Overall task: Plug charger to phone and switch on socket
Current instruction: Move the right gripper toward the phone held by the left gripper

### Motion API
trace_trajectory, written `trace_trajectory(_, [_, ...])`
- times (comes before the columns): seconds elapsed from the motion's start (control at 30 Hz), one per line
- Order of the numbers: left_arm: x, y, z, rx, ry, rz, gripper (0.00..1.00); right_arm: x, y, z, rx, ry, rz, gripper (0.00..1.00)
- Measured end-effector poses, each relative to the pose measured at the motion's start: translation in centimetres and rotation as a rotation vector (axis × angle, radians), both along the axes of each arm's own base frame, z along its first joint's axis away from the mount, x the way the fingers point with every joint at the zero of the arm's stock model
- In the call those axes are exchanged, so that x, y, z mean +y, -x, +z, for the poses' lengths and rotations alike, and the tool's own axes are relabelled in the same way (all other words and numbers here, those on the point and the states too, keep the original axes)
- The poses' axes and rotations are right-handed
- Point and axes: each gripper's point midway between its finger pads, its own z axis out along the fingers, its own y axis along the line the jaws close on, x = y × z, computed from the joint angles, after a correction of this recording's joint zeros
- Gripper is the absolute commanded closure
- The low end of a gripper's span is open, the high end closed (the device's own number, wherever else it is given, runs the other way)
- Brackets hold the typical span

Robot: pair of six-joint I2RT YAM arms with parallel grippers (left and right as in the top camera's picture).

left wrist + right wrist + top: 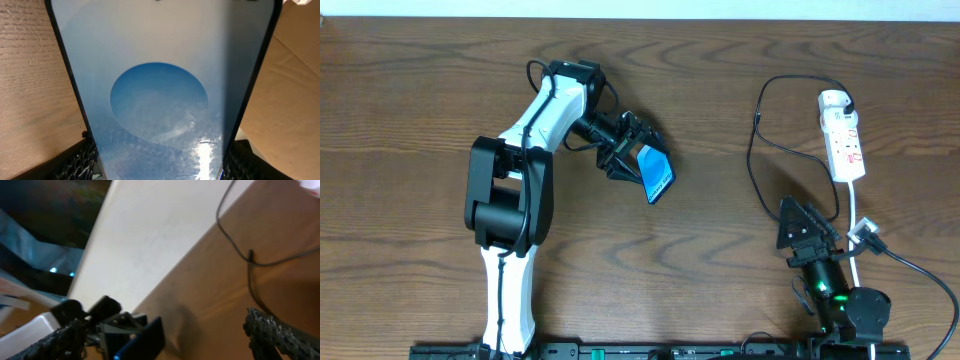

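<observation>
Left gripper (634,160) pinches the phone (160,100), its ends cropped; right gripper (802,222) jaws spread; charger (754,150) tip possibly blurred

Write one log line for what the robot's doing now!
left end effector: shut on phone, held tilted | right end effector: open, empty | charger: lying loose, not in phone | socket: untouched

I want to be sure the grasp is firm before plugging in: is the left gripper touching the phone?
Touching. In the left wrist view the left gripper has its fingers against the phone on both sides, with no gap.
</observation>
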Motion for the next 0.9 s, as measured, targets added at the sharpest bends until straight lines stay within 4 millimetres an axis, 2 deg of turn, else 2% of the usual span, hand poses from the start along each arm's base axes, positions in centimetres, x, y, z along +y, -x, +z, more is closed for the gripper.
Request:
trace_trajectory(0.1, [0.0, 0.0, 0.0, 0.000, 0.000, 0.000, 0.36, -0.3, 0.1, -0.8, 0.067, 0.060, -0.015, 0.01])
trace_trajectory(0.17, [0.0, 0.0, 0.0, 0.000, 0.000, 0.000, 0.36, -0.5, 0.2, -0.3, 0.117, 0.111, -0.026, 0.01])
trace_trajectory(0.33, [0.0, 0.0, 0.0, 0.001, 0.000, 0.000, 0.36, -1.1, 0.1, 4.3, 0.188, 0.235, -0.044, 0.01])
trace_trajectory(0.4, [0.0, 0.0, -0.1, 0.001, -0.001, 0.000, 0.36, -1.3, -0.5, 6.5, 0.235, 0.266, -0.038, 0.01])
trace_trajectory(0.47, [0.0, 0.1, -0.1, 0.002, -0.001, 0.000, 0.36, -1.2, -0.9, 7.3, 0.284, 0.278, -0.024, 0.01])
trace_trajectory(0.57, [0.0, 0.1, -0.1, 0.003, -0.001, 0.000, 0.36, -0.2, -1.7, 9.4, 0.344, 0.291, 0.032, 0.01])
trace_trajectory(0.67, [0.0, 0.1, -0.1, 0.003, -0.001, 0.000, 0.36, 1.3, -2.0, 10.6, 0.407, 0.303, 0.101, 0.01])
trace_trajectory(0.77, [0.0, 0.1, -0.1, 0.004, -0.001, 0.000, 0.36, 2.8, -1.6, 11.0, 0.481, 0.302, 0.153, 0.01])
trace_trajectory(0.9, [0.0, 0.1, -0.1, 0.003, -0.001, 0.000, 0.36, 5.3, -1.1, 10.4, 0.556, 0.293, 0.217, 0.01])
